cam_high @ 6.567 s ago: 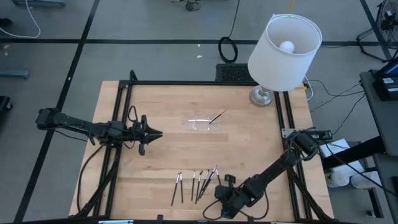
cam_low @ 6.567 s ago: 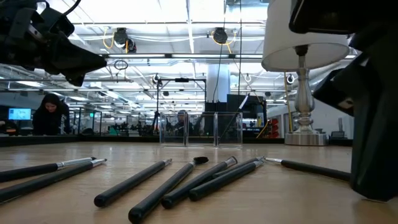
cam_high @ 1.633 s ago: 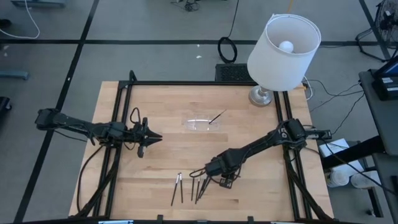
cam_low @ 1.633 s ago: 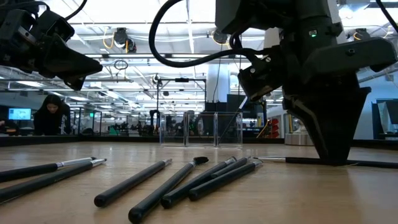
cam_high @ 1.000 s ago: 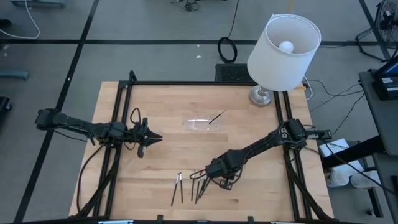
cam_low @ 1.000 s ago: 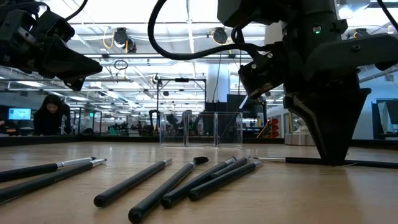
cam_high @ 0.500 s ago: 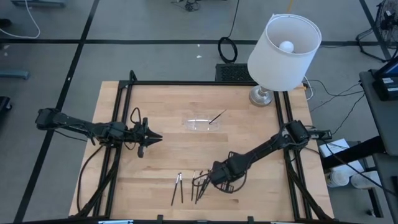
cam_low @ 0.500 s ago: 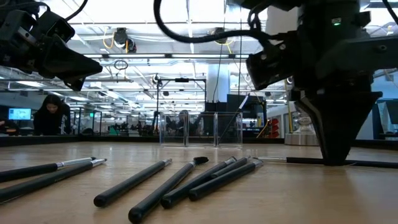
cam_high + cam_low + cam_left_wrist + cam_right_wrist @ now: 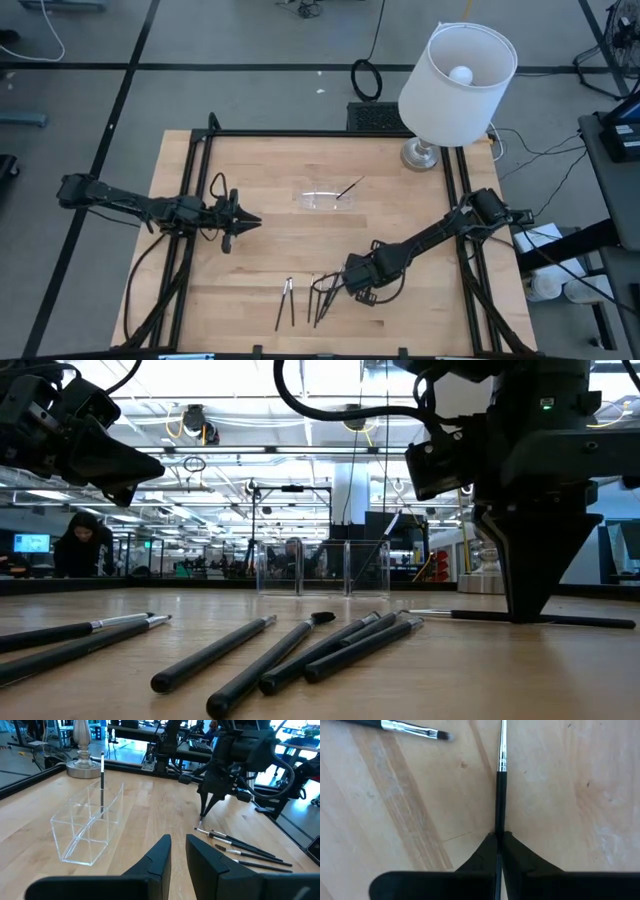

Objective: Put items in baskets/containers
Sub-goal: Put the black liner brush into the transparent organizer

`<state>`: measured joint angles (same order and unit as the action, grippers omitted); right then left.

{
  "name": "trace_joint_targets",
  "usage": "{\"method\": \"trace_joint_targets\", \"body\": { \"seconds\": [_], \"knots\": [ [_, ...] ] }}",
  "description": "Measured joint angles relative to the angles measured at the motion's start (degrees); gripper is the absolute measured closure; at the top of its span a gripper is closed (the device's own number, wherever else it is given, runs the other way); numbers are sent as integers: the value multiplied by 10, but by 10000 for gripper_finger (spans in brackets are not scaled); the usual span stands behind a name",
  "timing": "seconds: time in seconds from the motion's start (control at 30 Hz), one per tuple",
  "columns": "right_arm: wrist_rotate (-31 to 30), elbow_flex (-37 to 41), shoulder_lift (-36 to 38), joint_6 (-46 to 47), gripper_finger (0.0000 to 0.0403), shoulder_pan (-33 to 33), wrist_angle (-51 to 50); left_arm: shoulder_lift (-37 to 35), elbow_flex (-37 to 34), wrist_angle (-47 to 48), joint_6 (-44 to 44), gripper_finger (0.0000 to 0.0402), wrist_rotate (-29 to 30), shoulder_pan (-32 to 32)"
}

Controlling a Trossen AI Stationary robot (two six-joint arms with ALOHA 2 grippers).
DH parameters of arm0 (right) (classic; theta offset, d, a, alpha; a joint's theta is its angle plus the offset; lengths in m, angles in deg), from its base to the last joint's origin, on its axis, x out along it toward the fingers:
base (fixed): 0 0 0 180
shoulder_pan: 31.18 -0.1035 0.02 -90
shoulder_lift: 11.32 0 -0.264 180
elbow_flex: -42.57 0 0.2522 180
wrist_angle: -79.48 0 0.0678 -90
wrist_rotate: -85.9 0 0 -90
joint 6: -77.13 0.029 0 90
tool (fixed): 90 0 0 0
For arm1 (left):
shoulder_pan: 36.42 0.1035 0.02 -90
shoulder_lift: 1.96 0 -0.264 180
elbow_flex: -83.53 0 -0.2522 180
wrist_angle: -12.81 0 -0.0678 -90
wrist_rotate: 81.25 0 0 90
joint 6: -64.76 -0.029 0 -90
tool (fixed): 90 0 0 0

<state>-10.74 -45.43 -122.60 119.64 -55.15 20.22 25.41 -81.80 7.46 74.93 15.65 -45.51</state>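
Eight brushes (image 9: pixel 318 297) on table, one in clear tray (image 9: pixel 326 198)

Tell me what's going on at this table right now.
The right gripper is down at the row of brushes near the table's front edge, its fingers closed on one brush that still lies on the wood. The clear tray in the middle already holds one brush. The left gripper hovers to the tray's left, waiting.

1. Clear tray (image 9: pixel 327 198) sits mid-table, one brush (image 9: pixel 349 187) standing in it.
2. Loose brushes (image 9: pixel 300 299) lie near the front edge.
3. Right gripper (image 9: pixel 331 285) sits just beside them, left gripper (image 9: pixel 252 217) well apart.
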Motion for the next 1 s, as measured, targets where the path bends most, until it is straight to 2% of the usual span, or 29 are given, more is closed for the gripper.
{"method": "trace_joint_targets", "body": {
  "seconds": [0.63,0.9,1.0],
  "knots": [
    [-13,1,15,1,403,3,-46,0,0,0,1,337,0,0],
    [-49,0,65,7,402,8,-56,0,0,0,2,337,0,0],
    [-89,0,91,4,402,8,-49,0,0,0,2,337,0,0]
  ]
}}
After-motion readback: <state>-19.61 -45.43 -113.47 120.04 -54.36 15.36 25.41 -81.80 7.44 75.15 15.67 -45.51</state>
